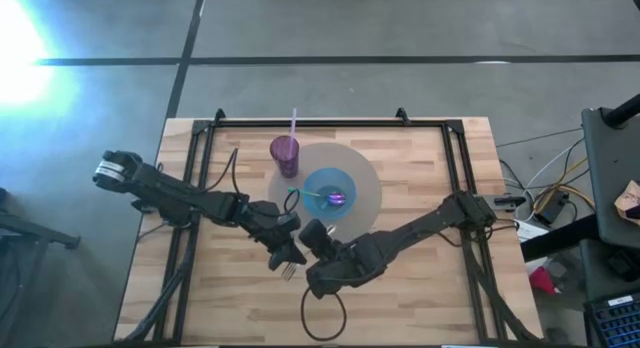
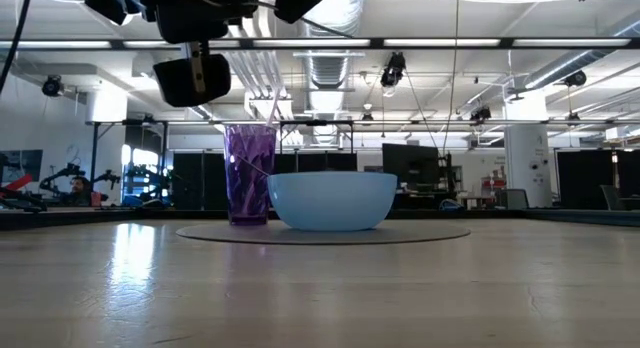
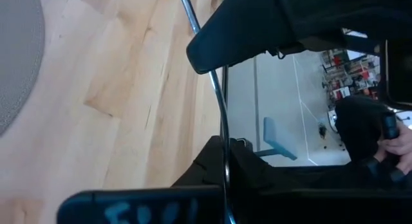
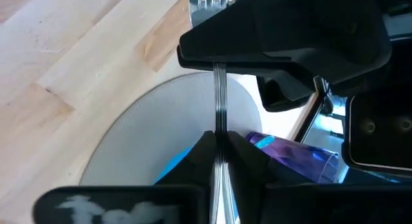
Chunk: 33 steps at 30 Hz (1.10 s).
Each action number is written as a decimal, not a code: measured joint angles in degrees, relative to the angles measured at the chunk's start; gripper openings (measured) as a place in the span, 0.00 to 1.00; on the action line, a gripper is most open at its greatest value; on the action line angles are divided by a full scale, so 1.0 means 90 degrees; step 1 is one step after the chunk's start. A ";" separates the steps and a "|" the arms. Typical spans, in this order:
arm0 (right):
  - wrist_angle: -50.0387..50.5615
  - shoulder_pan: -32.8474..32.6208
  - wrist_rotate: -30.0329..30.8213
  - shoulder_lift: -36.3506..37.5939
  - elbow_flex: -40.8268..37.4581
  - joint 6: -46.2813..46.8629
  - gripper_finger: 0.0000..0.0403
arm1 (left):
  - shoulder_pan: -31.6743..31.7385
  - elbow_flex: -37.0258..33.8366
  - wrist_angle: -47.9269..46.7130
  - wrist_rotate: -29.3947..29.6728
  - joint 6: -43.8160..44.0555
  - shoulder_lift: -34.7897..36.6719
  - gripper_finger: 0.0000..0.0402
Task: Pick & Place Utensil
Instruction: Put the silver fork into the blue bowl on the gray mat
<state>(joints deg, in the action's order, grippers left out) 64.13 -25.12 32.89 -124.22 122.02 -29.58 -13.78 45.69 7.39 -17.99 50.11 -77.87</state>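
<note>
**Bright Overhead Light, Glare at One Corner**

Evenly lit from ceiling strip lights (image 2: 470,43). Strong white-blue flare on the floor (image 1: 20,48) in the high view. Soft sheen across the table (image 2: 150,268); near grippers blurred in wrist views.

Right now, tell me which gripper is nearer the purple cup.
Left. The left gripper sits just short of the mat, below the purple cup in the high view; the right gripper is slightly farther.

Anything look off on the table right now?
One oddity: both the left gripper and right gripper are clamped on the same fork, above bare wood. The cup stands upright; nothing is spilled.
</note>
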 joint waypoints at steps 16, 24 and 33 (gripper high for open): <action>-0.0052 -0.0005 0.0018 -0.0001 0.0000 -0.0014 0.35 | -0.0005 0.0000 -0.0152 0.0152 -0.0246 0.0007 0.00; -0.0016 -0.0024 0.0202 0.0294 0.0000 0.0297 0.43 | -0.0005 0.0000 -0.0448 0.0459 -0.0412 0.0010 0.00; 0.0403 -0.0029 0.0175 0.1199 -0.0005 0.1807 0.42 | -0.0005 0.0000 -0.0443 0.0914 -0.0866 0.0012 0.00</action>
<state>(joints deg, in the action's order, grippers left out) 67.76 -25.39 34.46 -113.43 121.97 -13.32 -13.82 45.69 3.40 -9.77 42.32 -77.76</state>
